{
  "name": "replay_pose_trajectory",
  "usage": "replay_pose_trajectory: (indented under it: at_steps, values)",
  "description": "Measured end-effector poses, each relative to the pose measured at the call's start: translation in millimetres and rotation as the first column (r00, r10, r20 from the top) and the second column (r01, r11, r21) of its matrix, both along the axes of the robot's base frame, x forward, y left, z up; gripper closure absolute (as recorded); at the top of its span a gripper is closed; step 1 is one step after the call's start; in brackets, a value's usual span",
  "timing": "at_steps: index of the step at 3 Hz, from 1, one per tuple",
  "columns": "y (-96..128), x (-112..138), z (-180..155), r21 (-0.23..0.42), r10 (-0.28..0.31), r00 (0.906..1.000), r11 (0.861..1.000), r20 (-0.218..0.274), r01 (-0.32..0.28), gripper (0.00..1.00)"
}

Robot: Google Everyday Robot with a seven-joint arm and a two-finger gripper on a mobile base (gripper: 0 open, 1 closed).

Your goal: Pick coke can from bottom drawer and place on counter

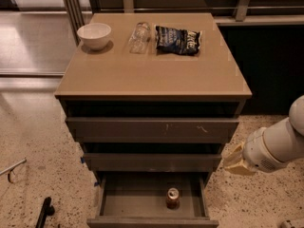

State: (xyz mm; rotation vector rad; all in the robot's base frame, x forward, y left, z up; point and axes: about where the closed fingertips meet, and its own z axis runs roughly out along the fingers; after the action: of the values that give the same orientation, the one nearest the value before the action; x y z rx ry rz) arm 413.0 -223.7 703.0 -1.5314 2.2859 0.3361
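The gripper (236,161) hangs beside the cabinet's right flank, level with the middle drawer; its spread cannot be told. Below it and to its left in the view, the coke can (173,197) stands upright in the open bottom drawer (152,221), dull red with a silver top. Well above the gripper, the counter (152,75) bears a white bowl (94,35), a clear plastic bottle (139,37) and a chip bag (178,39).

A smooth, thick, tubular white robot arm (282,141) shows at the right edge. Just behind the gripper, its rounded white wrist carries a small patch of fine dotted holes. The pale tan, wedge-shaped gripper (236,161) sits at its tip, low right.
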Motion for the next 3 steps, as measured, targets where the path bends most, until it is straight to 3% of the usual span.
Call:
replay_pose_trajectory:
  at_steps: [1, 2, 3]
  values:
    - [-14, 4, -40, 0.028, -0.010, 0.9964, 1.000, 0.084, 0.008, 1.00]
    - [-27, 26, -88, 0.103, -0.025, 0.9878, 0.995, 0.154, 0.009, 1.00]
    - [-32, 41, -149, 0.181, -0.032, 0.9914, 0.984, 0.127, 0.009, 1.00]
